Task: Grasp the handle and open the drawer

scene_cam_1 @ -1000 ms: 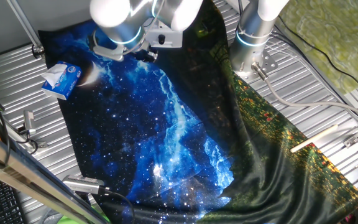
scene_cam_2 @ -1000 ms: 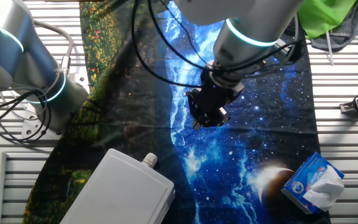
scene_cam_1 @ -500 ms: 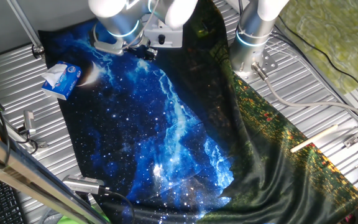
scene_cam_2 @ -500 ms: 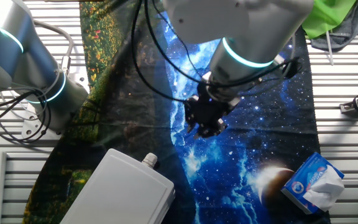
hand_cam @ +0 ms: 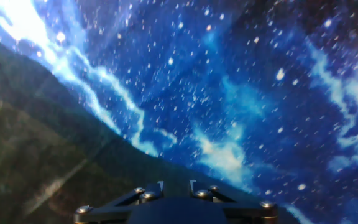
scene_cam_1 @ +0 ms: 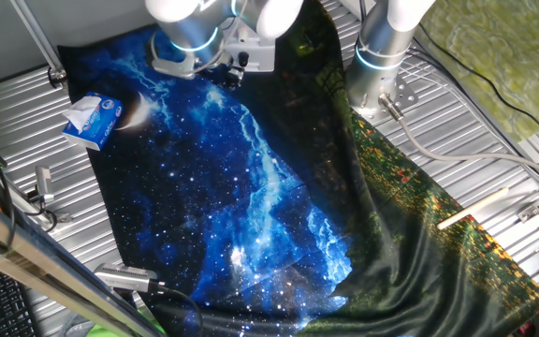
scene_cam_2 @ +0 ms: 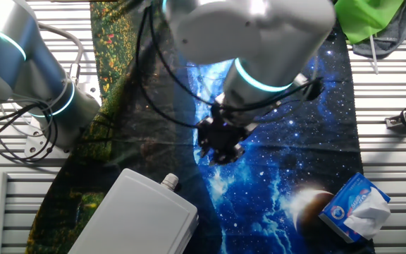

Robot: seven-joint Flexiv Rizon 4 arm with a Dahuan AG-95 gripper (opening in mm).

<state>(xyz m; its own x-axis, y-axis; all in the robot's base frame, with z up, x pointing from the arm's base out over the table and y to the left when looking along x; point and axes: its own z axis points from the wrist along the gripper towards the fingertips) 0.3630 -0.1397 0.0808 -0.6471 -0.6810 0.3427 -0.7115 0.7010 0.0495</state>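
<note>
The drawer (scene_cam_2: 136,215) is a white boxy unit at the bottom left of the other fixed view, on the dark part of the cloth. Its handle (scene_cam_2: 169,181) is a small round knob on the face turned to the gripper. My gripper (scene_cam_2: 217,144) hangs over the blue starry cloth, up and to the right of the knob and clear of it. In the one fixed view the gripper (scene_cam_1: 227,80) is at the top, and the drawer is partly in sight behind it. The hand view shows only cloth ahead; the fingertips (hand_cam: 160,186) stand slightly apart with nothing between them.
A blue-and-white tissue box (scene_cam_2: 358,208) lies on the cloth's corner; it also shows in the one fixed view (scene_cam_1: 92,120). A second arm's base (scene_cam_2: 41,85) stands beside the cloth. A green cloth (scene_cam_2: 372,17) and tools lie on the slatted table.
The gripper has moved across the cloth toward the drawer, left and slightly down in the other fixed view. The drawer has not moved.
</note>
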